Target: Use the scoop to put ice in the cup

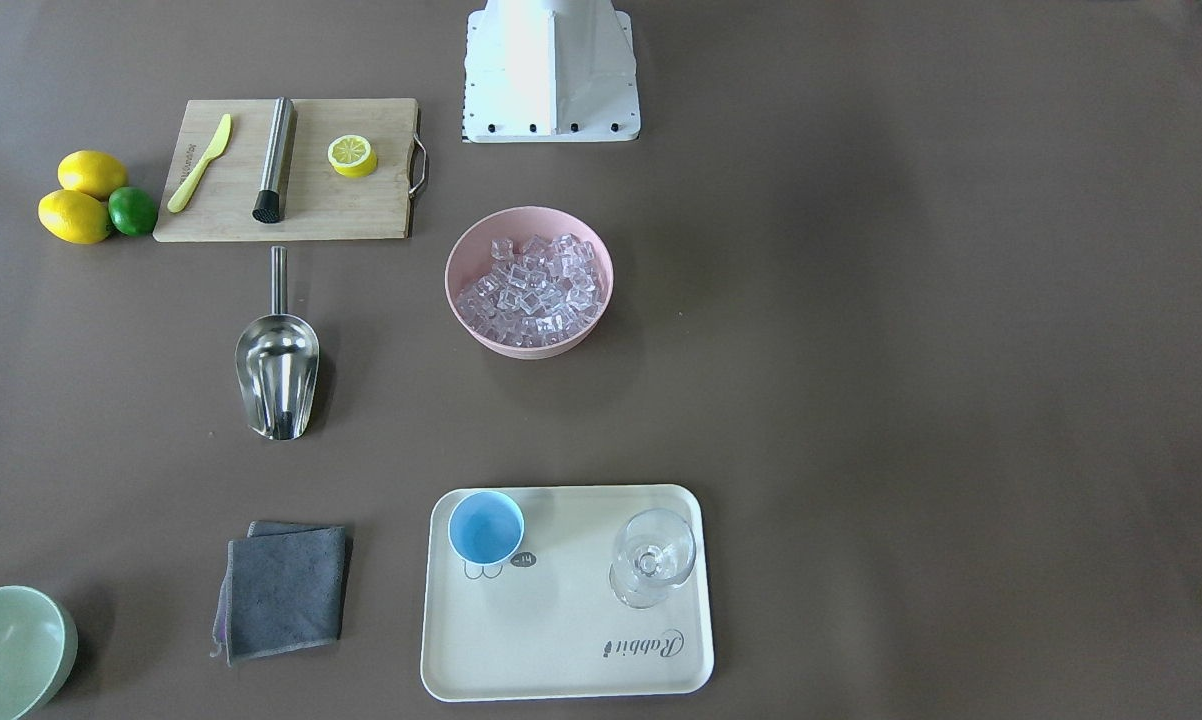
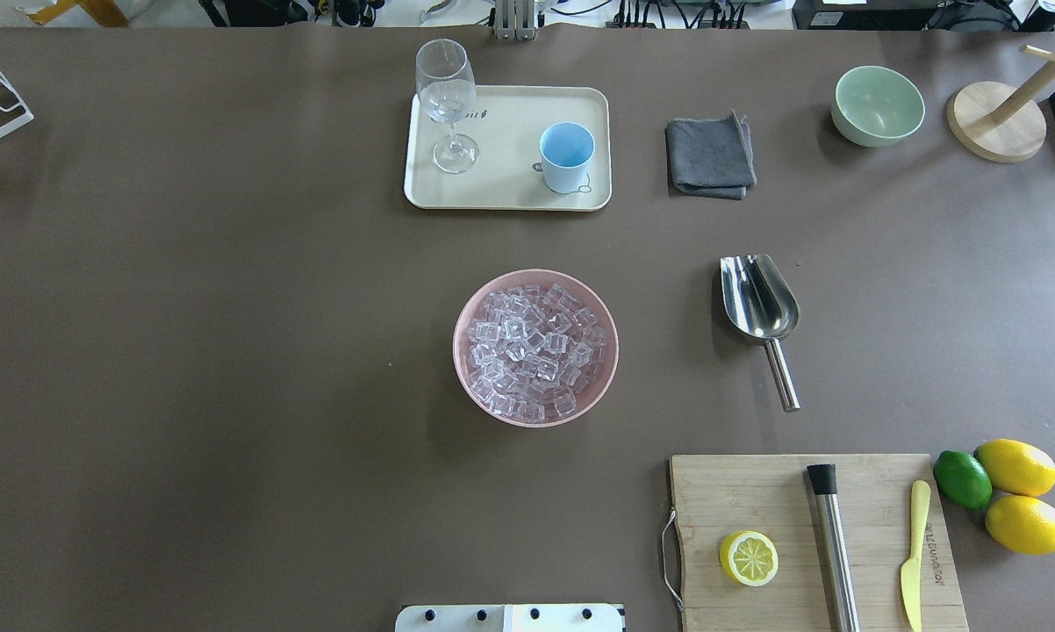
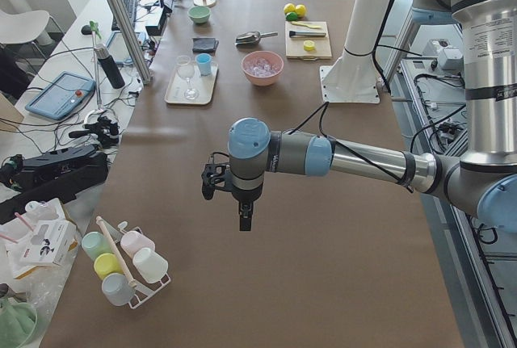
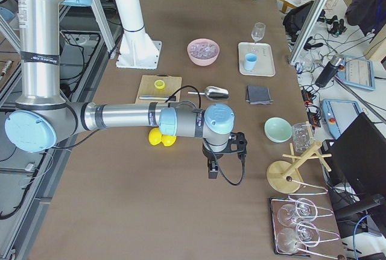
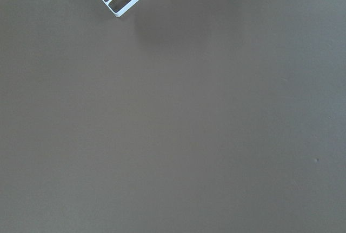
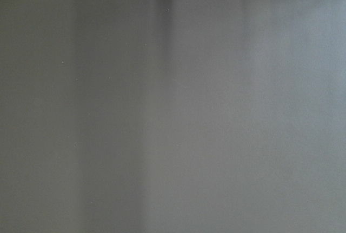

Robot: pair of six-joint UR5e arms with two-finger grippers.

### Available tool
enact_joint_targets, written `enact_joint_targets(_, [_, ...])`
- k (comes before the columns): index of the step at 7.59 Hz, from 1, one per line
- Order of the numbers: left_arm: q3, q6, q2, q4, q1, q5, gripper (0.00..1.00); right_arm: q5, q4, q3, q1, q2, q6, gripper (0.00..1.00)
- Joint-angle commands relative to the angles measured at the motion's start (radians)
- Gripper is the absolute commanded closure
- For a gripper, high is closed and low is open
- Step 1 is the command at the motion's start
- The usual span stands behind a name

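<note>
Nothing is held yet. Right gripper (image 4: 212, 169) hangs over the table's right end; left gripper (image 3: 244, 219) hangs over the left end. Both show only in the side views, so I can't tell whether the fingers are apart or together.

From the right gripper:
- Scoop (image 2: 760, 303) lies flat on the table, well ahead toward mid-table. Its rod handle points back at the robot and the cutting board (image 2: 756, 491), and the trough mouth faces away.
- Ice (image 2: 534, 344) sits past the scoop in the pink bowl (image 2: 457, 351), piled high.
- Cup (image 2: 567, 156) is further out still, upright on the tray (image 2: 510, 189) and apart from the wine glass (image 2: 446, 96).

Step in hand looks like grasping the scoop:
- Come down over the handle's mid-length with the fingers across the rod.
- Stay clear of the board edge.
- The rod is thin and shiny and will likely roll or twist, so clamp square and low.
- The cup mouth is small next to the trough, so take a light load.

View differences:
- Overhead and front views give the full layout but no arms.
- Side views are the only ones showing the arms.
- Right wrist view shows bare table only.
- Left wrist view shows bare table plus a wire rack (image 5: 130, 0) corner.
</note>
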Motion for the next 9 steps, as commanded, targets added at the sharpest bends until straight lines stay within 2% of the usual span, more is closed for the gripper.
enact_joint_targets(1, [-0.001, 0.001, 0.001, 0.0, 0.0, 0.0, 0.02, 0.0, 0.002, 0.004, 0.0, -0.005, -0.003, 0.0])
enact_joint_targets(6, [-0.002, 0.001, -0.005, -0.002, 0.0, 0.0, 0.02, 0.003, 0.0, 0.028, 0.0, -0.001, -0.002, 0.0])
enact_joint_targets(9, [-0.001, 0.001, -0.033, -0.006, 0.011, -0.002, 0.02, 0.04, 0.002, 0.042, -0.006, 0.001, 0.003, 0.0])
